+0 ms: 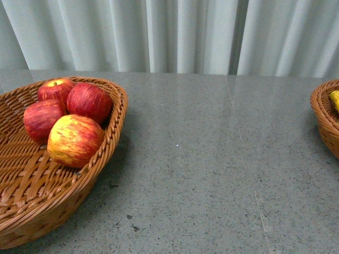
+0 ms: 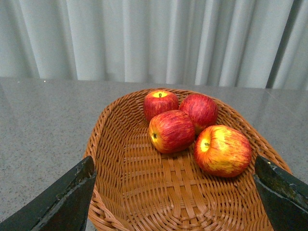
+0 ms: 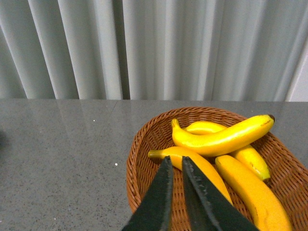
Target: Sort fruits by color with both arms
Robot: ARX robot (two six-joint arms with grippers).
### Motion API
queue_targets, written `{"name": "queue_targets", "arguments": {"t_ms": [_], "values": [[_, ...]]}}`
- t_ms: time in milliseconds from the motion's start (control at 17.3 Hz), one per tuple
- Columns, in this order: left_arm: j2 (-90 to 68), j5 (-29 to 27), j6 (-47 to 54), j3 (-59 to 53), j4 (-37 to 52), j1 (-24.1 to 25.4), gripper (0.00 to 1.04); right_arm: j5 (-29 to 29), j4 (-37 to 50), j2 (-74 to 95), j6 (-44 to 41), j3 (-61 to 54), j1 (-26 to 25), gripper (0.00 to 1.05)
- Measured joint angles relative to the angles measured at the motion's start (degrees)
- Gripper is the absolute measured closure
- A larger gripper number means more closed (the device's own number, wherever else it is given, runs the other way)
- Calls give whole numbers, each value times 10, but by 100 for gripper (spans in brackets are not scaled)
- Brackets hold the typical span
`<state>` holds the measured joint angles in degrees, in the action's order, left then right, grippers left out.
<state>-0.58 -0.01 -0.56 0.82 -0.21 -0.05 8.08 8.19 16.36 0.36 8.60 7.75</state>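
Right tool, nearly closed, hovers over basketed bananas.

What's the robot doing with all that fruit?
It is sorting fruit by color, and right now nothing is being held. Four apples sit in the left basket, and the left gripper hangs open above them. The bananas lie in the right basket, with the right gripper nearly closed and empty over them. The table between the baskets has no fruit on it, so the sorting looks done.
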Motion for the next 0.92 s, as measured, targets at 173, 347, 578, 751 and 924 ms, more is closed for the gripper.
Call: {"name": "queue_targets", "arguments": {"t_ms": [173,347,578,751,924], "values": [[0,0,0,0,0,0,7,-26,-7,-10,-1,-12,-19,103],[0,-1,0,0,0,0,7,-70,-9,-29,-2,-27,-83,103],[0,0,0,0,0,0,7,-81,-86,-139,-2,-59,-78,103],[0,1,0,0,0,0,7,-81,-86,-157,-3,-78,-78,103],[0,0,0,0,0,0,7,-81,-82,-161,-2,-78,-78,103]]}}
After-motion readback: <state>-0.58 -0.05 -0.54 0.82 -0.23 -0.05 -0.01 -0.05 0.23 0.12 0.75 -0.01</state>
